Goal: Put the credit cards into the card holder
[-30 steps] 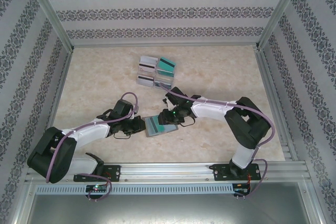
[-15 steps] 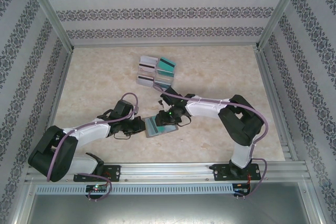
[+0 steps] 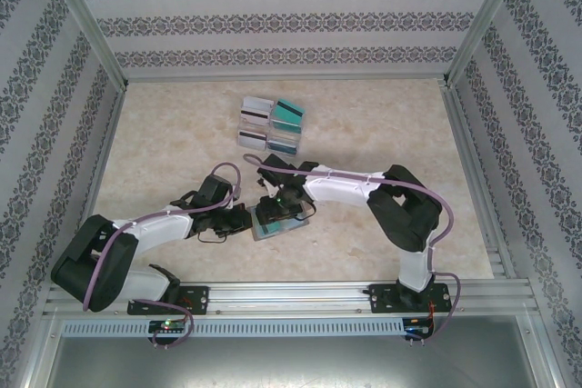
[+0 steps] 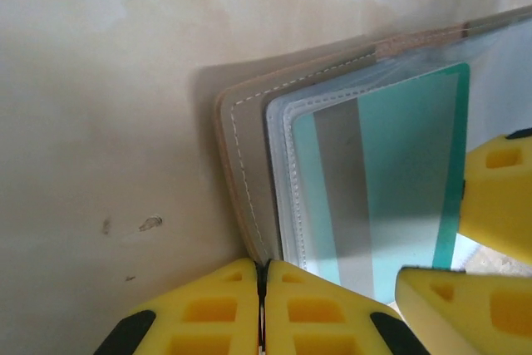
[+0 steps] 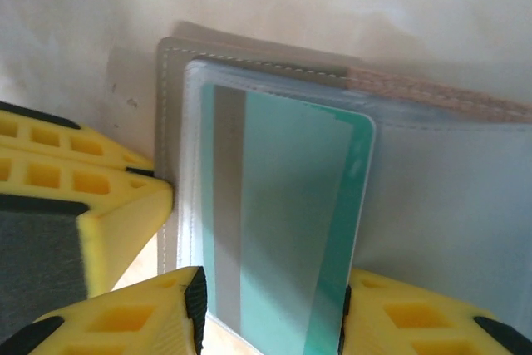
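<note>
- The left end effector [image 4: 263,288] is closed, pinching the cover edge of the card holder [image 4: 249,164].
- The right end effector [image 5: 270,313] is part open over the teal credit card [image 5: 283,222], which sits partly under a clear pocket.

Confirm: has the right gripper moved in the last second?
Yes. The right gripper has shifted left against the fixed clear tray, and is now over the card holder.

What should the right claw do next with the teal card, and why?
Probably slide the teal card deeper into the card holder: its near end, under the part-open right claw, juts past the holder's edge, while the left claw clamps the cover.
</note>
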